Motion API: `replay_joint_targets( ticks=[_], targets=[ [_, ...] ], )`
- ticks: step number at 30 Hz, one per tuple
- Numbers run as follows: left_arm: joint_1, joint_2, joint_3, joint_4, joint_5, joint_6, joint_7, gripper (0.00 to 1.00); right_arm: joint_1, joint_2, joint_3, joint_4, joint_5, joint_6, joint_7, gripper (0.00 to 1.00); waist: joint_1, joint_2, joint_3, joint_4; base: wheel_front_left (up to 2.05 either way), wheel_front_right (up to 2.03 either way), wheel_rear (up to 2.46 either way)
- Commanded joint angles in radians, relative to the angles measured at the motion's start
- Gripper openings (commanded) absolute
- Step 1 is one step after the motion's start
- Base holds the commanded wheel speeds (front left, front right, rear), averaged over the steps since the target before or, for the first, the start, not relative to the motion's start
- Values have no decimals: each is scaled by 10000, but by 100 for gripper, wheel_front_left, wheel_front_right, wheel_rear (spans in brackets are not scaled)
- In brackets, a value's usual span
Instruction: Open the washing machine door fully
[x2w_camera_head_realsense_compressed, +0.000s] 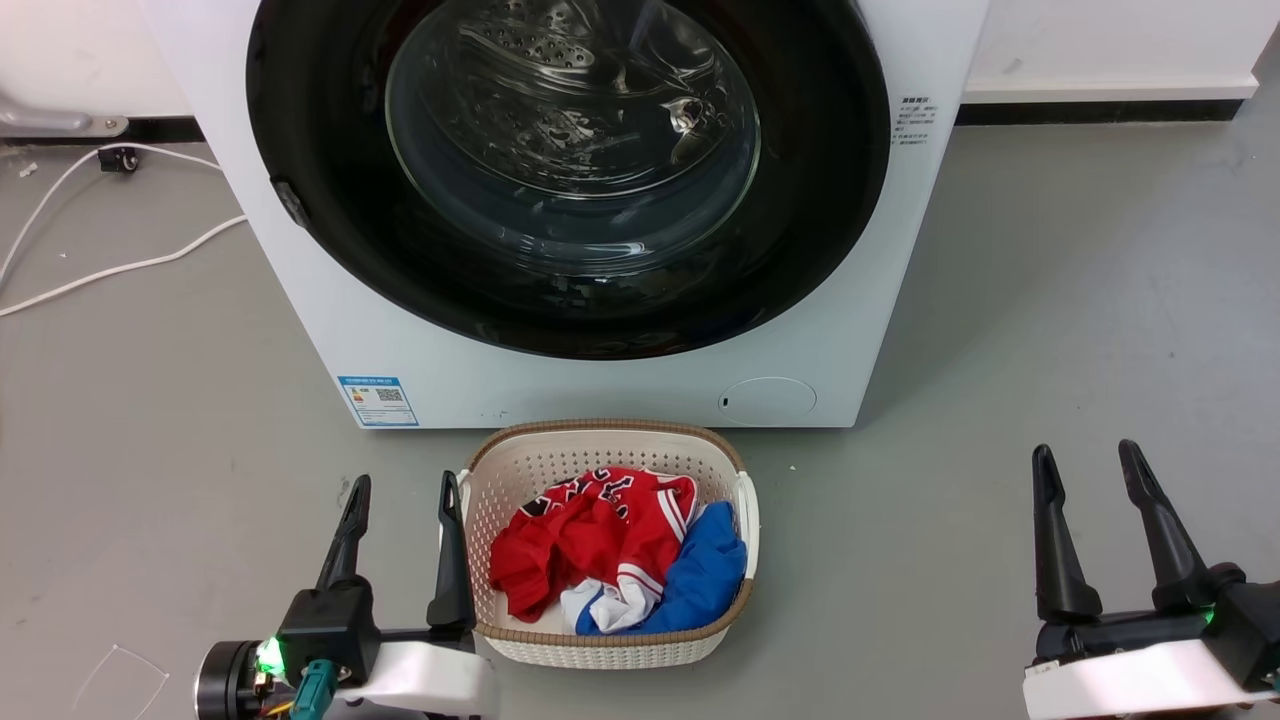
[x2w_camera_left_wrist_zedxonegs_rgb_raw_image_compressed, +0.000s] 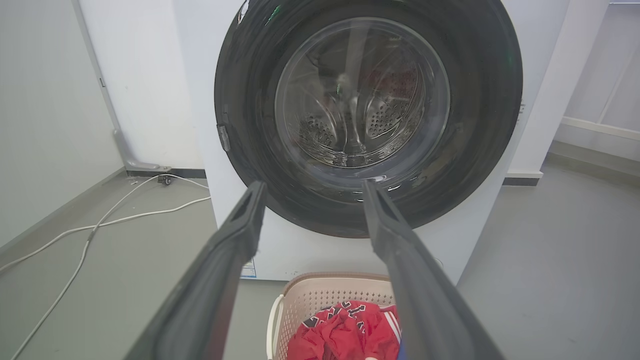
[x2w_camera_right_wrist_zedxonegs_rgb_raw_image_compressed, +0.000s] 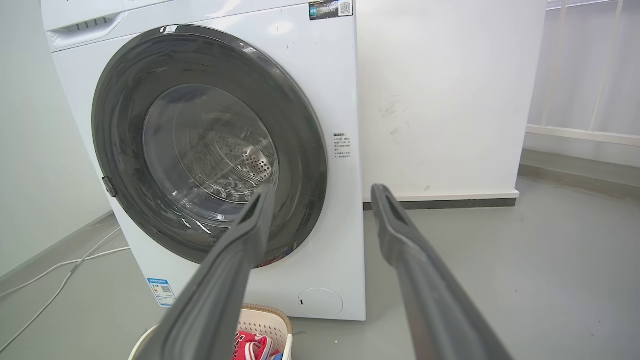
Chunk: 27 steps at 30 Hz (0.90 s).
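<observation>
Left gripper (x2w_camera_head_realsense_compressed: 405, 480) at 7 o'clock and right gripper (x2w_camera_head_realsense_compressed: 1085, 448) at 4 o'clock, both spread and empty, fingers aimed toward 12; laundry basket (x2w_camera_head_realsense_compressed: 600, 426) between them; beyond, the washing machine door (x2w_camera_head_realsense_compressed: 820, 200) sits closed at 12 o'clock

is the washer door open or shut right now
Shut. The washing machine door lies flush against the front of the white washer, with no gap along its rim.
</observation>
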Motion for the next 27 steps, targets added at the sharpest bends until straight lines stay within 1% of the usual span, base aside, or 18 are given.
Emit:
replay_joint_targets(
  ticks=[1,7,15,27],
  targets=[
    [80,-51,44,-76,234,-27,-97,100,110,18,-1,-38,-165,-3,-99,100,0,0,14,-1,0,0,0],
    [150,-126,128,-56,693,-84,-194,100,124,19,-73,55,-290,-3,-208,100,0,0,65,-15,0,0,0],
    [198,-287,232,-46,1282,-119,-339,100,131,23,-48,7,-796,-3,-336,100,0,0,143,-41,0,0,0],
    [210,-400,415,105,1312,-265,-334,100,93,23,-73,275,-402,-3,-326,100,0,0,121,-25,0,0,0]
  ],
)
